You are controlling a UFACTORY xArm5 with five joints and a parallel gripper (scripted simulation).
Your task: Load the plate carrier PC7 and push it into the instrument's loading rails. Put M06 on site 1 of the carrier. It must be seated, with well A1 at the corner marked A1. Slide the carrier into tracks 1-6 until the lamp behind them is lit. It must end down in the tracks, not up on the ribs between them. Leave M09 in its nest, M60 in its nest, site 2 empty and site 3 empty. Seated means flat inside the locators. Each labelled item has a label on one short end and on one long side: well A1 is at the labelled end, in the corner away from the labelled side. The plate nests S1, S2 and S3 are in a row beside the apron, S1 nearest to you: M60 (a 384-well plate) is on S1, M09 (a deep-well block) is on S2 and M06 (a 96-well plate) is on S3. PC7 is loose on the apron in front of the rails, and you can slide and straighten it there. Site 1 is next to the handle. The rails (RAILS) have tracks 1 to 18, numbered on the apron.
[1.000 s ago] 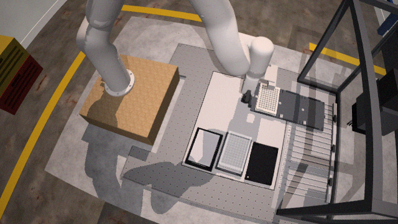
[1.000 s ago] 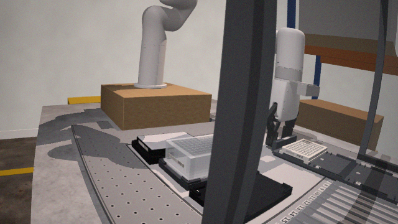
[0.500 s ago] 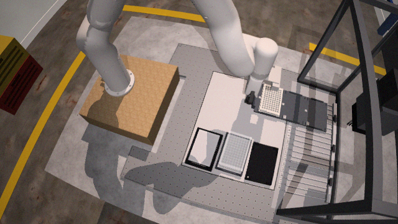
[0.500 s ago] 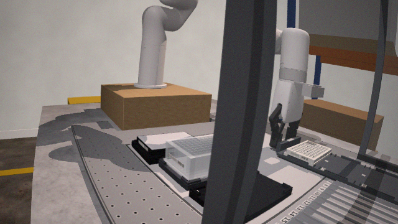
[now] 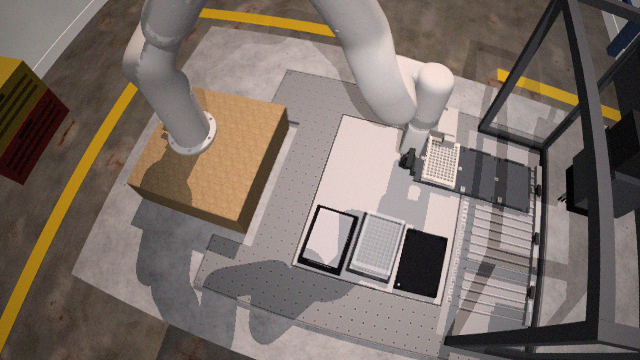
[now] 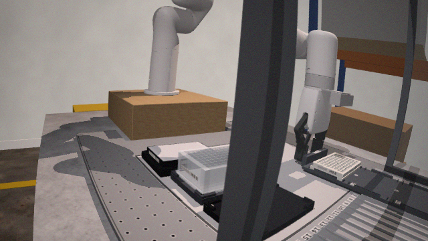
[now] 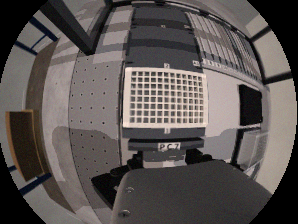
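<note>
The dark grey carrier PC7 lies at the far end of the apron, and its far end reaches over the rails. I cannot tell whether it sits down in the tracks. The white 96-well plate M06 lies flat on site 1 next to the handle, and it also shows in the wrist view. Sites 2 and 3 are bare. My gripper is low at the carrier's handle end, with its fingers closed on the handle.
Nest S3 is a bare black frame. The deep-well block M09 stands on S2 and the black plate M60 on S1. A dark instrument frame stands over the rails. A cardboard box carries the arm's base.
</note>
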